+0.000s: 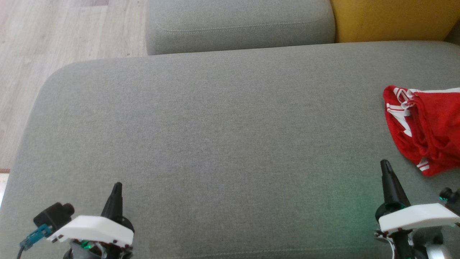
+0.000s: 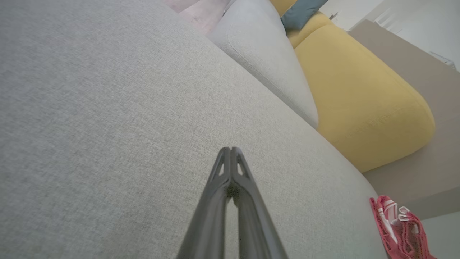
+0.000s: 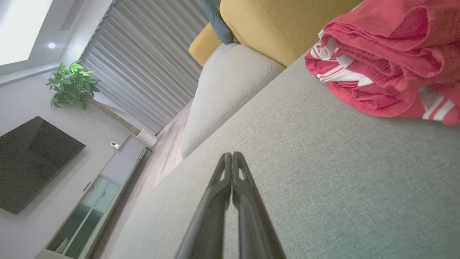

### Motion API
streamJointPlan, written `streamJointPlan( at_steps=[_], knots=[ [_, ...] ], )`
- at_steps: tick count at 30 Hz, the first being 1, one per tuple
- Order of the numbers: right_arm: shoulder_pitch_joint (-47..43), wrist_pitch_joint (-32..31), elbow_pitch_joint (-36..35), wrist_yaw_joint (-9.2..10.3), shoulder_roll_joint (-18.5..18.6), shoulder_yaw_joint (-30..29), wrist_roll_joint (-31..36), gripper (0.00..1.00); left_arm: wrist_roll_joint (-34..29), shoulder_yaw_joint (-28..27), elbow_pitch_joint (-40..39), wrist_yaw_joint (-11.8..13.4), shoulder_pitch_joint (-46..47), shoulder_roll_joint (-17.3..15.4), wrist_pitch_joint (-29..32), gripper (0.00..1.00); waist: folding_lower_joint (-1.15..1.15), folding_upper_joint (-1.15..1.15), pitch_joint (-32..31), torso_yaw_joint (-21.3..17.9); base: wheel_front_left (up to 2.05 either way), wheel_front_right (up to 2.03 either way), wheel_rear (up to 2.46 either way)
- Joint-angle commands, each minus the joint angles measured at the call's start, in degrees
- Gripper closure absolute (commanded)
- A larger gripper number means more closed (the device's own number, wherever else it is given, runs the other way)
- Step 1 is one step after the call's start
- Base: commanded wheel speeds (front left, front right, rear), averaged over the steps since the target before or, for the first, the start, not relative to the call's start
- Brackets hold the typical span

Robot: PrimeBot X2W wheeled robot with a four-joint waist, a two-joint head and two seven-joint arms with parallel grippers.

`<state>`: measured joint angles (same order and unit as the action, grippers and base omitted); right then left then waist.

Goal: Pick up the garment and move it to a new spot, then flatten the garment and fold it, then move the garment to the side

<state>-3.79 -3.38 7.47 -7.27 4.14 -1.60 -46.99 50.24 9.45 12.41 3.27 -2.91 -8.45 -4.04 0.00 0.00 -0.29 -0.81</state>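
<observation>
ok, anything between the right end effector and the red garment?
Nothing. Just bare grey cushion between the right end effector and the red garment; head and right wrist views show it.

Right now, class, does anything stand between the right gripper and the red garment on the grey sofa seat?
Nothing visible does. Bare grey sofa seat is all that lies between the shut right gripper and the crumpled red, white-striped garment, which sits just ahead and to its right.

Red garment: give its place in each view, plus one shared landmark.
Head view: red garment at the right edge, mid-height, cut by the frame.
Left wrist view: red garment in the bottom right corner.
Right wrist view: red garment at the upper right.
Shared landmark: yellow cushion.
</observation>
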Motion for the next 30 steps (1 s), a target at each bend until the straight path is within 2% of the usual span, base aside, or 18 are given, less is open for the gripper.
streamJointPlan(
  at_steps=[1, 30],
  knots=[
    [3.55, -0.08, -1.47, -0.11, 0.41, 0.13, -1.87, 1.00, 1.58, -2.06, -1.58, -0.70, 3.61, -0.28, 0.17, 1.00, 0.00, 0.00, 0.01, 0.02, 0.00, 0.00, 0.00],
    [6.21, -0.82, 1.89, -0.16, 0.19, -1.33, -20.78, 1.00, 19.34, -7.15, -0.26, -4.96, 5.86, 1.62, 3.91, 1.00, 0.00, 0.00, 0.20, 0.35, 0.00, 0.00, 0.00]
  ],
)
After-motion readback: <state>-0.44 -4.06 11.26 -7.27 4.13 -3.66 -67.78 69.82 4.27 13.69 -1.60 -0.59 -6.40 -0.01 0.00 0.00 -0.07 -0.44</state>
